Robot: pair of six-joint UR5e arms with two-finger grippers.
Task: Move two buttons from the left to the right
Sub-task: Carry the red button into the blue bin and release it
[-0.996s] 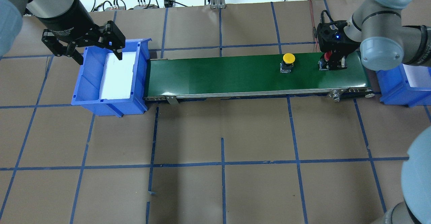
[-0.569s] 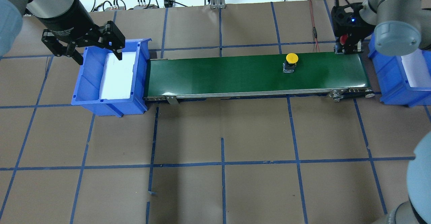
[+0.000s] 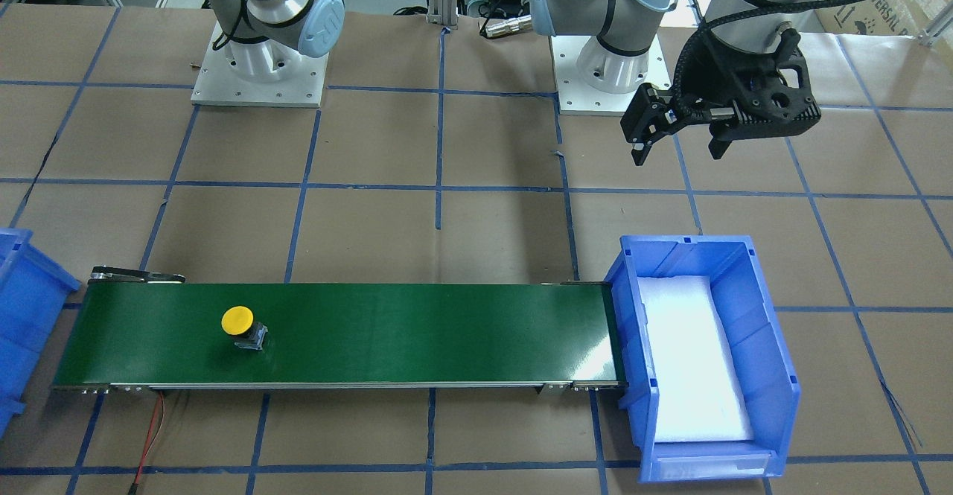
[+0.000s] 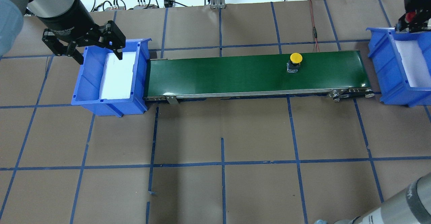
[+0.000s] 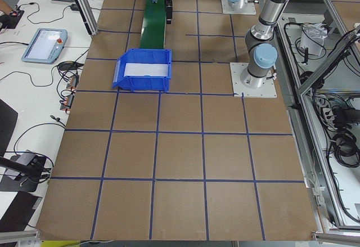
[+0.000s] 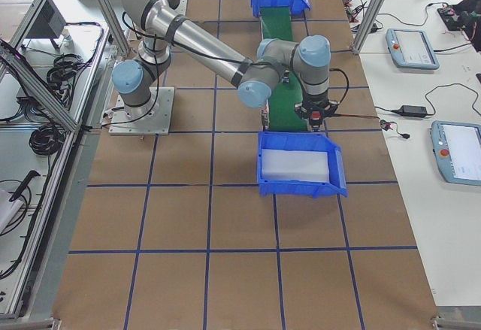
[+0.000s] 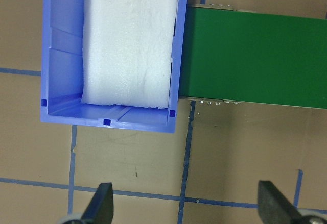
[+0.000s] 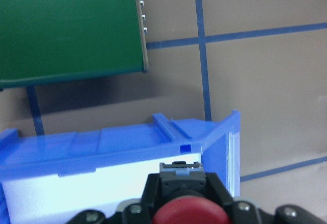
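Overhead exterior, one yellow button (image 4: pixel 296 58), one red button (image 4: pixel 409 16)

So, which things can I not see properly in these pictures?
The red mushroom-cap button: the right wrist view's bottom edge cuts its cap; overhead, only a red speck inside the right gripper.
The yellow round-capped button: too small in the left-side view; unseen in the right-side view, where the right arm crosses the green belt.
The right blue plastic bin: cut by the overhead view's right edge.
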